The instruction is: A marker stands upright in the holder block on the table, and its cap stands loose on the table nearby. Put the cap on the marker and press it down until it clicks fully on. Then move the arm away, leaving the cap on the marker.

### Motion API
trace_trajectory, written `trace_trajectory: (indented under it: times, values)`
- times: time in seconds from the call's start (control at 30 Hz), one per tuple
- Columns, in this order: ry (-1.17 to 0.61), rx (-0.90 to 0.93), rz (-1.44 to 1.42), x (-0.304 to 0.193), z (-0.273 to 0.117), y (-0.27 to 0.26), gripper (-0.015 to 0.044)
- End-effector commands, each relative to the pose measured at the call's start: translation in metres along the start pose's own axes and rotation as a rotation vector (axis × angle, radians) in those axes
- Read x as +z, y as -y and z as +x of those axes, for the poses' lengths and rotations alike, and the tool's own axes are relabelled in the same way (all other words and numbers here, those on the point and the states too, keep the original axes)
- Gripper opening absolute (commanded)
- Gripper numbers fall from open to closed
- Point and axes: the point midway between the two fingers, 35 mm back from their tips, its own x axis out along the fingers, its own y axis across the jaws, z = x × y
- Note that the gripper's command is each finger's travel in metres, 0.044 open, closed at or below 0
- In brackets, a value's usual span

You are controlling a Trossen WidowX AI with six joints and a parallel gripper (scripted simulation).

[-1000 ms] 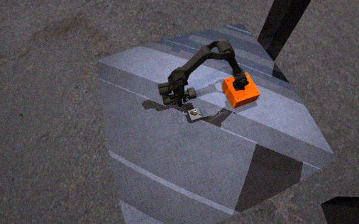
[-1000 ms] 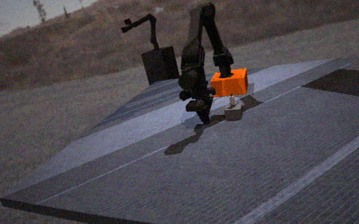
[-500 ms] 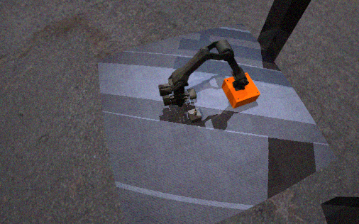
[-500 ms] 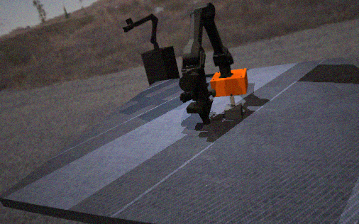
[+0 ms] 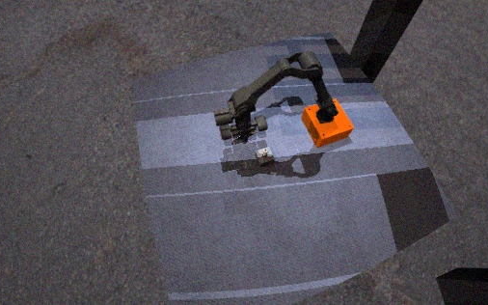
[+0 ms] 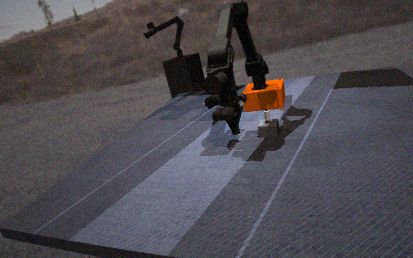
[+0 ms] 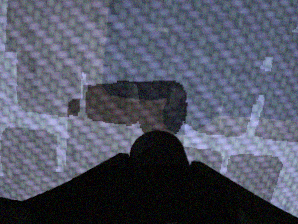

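The cap (image 7: 158,152) shows in the wrist view as a dark, rounded, stubby cylinder, its top a smooth dome, too dim for any colour to be told. It sits squarely between the two dark fingers of the pincer (image 7: 158,183), which slope in from either side and are closed onto it, so the pincer holds the cap.

From outside, the pincer (image 6: 233,122) points down, its tips low over a pale stripe of the worktop (image 6: 345,171); whether the cap touches the surface cannot be told. From above, the pincer (image 5: 240,136) stands to the left of the block.

The marker (image 6: 267,115) is a short pale stick standing upright in the holder block (image 6: 268,130), a small grey-brown cube. From above, the marker (image 5: 264,152) shows as a whitish spot in the top of the block (image 5: 264,156). Block and marker stand near the pincer but apart from it, in front of the arm's orange base (image 5: 327,124).
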Motion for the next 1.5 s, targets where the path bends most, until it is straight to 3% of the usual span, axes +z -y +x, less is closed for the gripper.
trace_trajectory:
  times: [0.0, 0.23, 1.13, 1.47]
  values:
    - [-0.005, 0.005, -0.001, 0.0, -0.017, -0.001, 0.0]
    - [-0.006, 0.005, -0.001, -0.003, -0.027, 0.001, 0.0]
    - [-0.013, 0.002, -0.002, -0.095, -0.078, 0.06, 0.0]
    - [-0.014, 0.0, -0.001, -0.099, -0.074, 0.065, 0.0]
